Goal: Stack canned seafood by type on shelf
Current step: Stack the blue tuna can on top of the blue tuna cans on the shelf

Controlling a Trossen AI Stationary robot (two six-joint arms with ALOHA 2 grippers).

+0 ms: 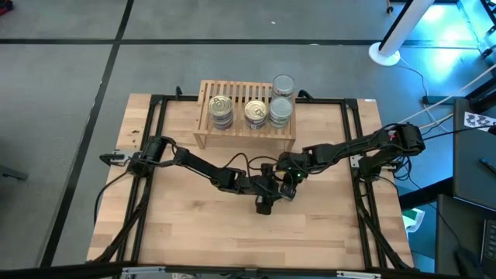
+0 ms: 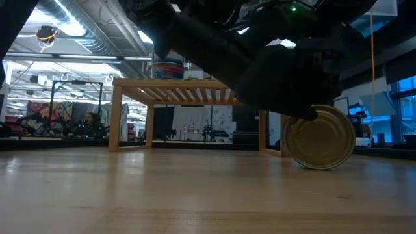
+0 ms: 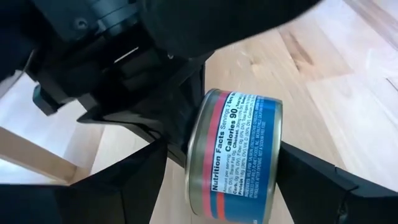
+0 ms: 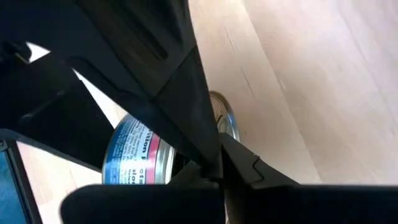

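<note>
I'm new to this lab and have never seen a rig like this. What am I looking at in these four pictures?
Two dark robot arms work at a wooden table. One picture looks straight down, one looks level along the tabletop, and two come from cameras on the arms' wrists. At the far edge stands a small slatted shelf carrying tins, some stacked. The arms meet mid-table over one more tin, tipped on its edge with its gold end facing the low camera. The left hand is open, its fingers standing either side of that tin. The right hand is shut beside the same tin; whether either hand actually touches it is not clear.
</note>
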